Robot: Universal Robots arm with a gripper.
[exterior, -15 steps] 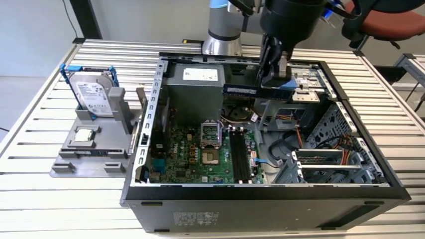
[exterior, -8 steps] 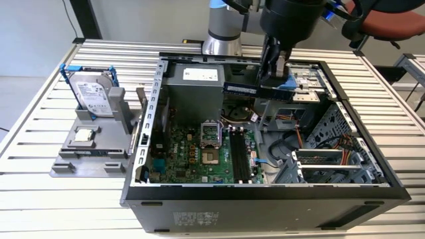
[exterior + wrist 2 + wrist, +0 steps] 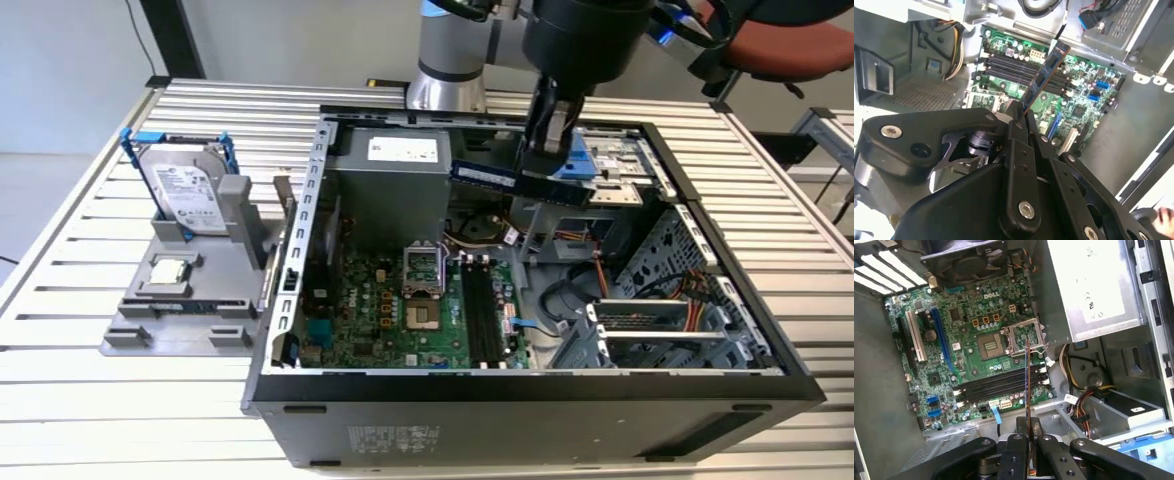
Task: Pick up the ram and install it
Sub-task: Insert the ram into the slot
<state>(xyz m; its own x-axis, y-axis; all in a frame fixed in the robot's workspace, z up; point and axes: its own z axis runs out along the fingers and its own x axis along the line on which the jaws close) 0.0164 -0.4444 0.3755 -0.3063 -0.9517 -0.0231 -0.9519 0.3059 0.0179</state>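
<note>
Pick-up looked done. The black two-fingered gripper (image 3: 545,158) was pinching the long, thin dark-blue ram stick (image 3: 518,182), its fingers pressed against the stick's flat sides. The stick hung level in the air over the open grey-and-black computer case (image 3: 534,388), above the green motherboard (image 3: 387,300). The long black memory slots (image 3: 481,308) stood empty, so I judged the install not yet done.

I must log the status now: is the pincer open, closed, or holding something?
Pincer: closed on the ram, holding it over the open computer case.
</note>
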